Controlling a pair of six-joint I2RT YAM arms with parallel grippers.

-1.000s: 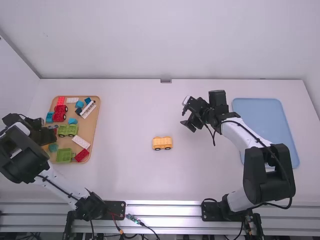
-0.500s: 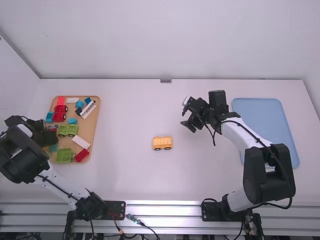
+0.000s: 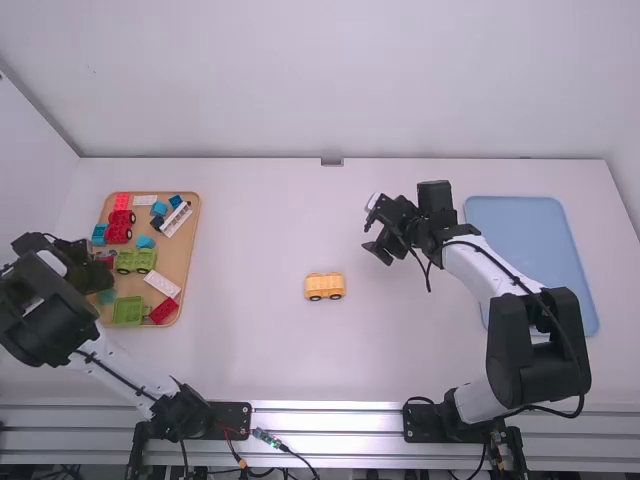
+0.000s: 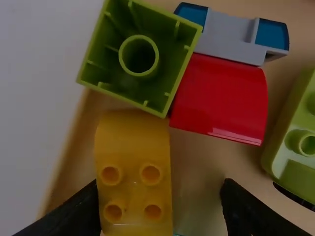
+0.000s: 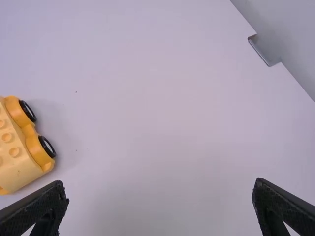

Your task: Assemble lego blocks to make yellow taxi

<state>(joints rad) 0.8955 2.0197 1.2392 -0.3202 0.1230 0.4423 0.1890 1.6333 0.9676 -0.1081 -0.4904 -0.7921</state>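
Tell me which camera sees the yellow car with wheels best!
The high view: it shows the yellow car from end to end. The right wrist view shows it bigger, with clear bumps and wheels, but cut off at the edge.

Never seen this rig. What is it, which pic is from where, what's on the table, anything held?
It's two robot arms at a white table, each ending in a two-finger pincer. The high view looks down from above and behind them. Each wrist view comes from a camera on that arm, its own fingers at the bottom edge.

On the table: a tan tray with toy bricks in red, green, blue, white and yellow; a yellow wheeled car base near the middle; a blue tray at the right.

Nothing is gripped. The left pincer is open over the tan tray, a yellow brick between its fingers, close to one and well apart from the other. The right pincer is open over bare table.
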